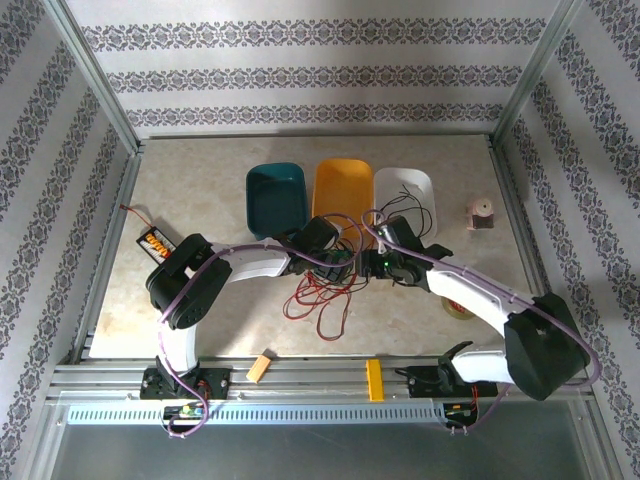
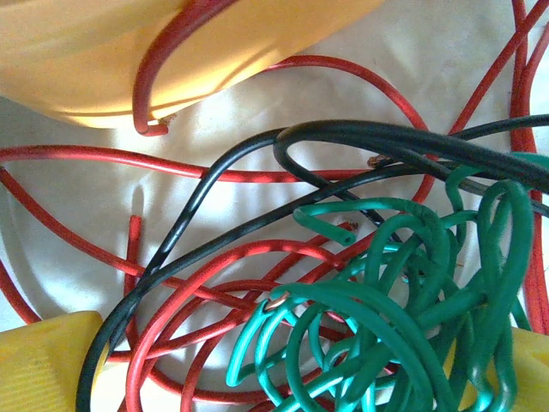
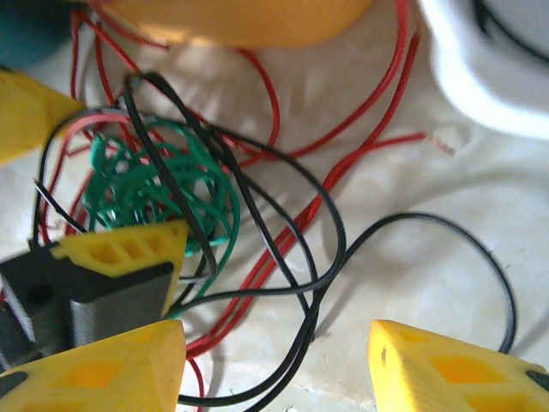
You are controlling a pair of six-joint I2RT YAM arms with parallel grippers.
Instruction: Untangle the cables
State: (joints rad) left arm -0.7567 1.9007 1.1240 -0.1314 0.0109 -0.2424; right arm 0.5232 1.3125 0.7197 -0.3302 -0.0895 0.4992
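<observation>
Fingers (image 2: 43, 360) of my left gripper (image 2: 283, 379) stand wide apart and hold nothing. The cables (image 2: 386, 136), a red, black and green tangle, lie on the table (image 1: 200, 200) right between them. I see my right gripper (image 3: 279, 369) about half open, also empty, with black loops of that tangle crossing between its fingertips.

The top view looks down from behind over the whole tabletop (image 1: 200, 200); both wrist cameras sit close, sharing the tangled cables (image 2: 386, 135) mid-frame.
</observation>
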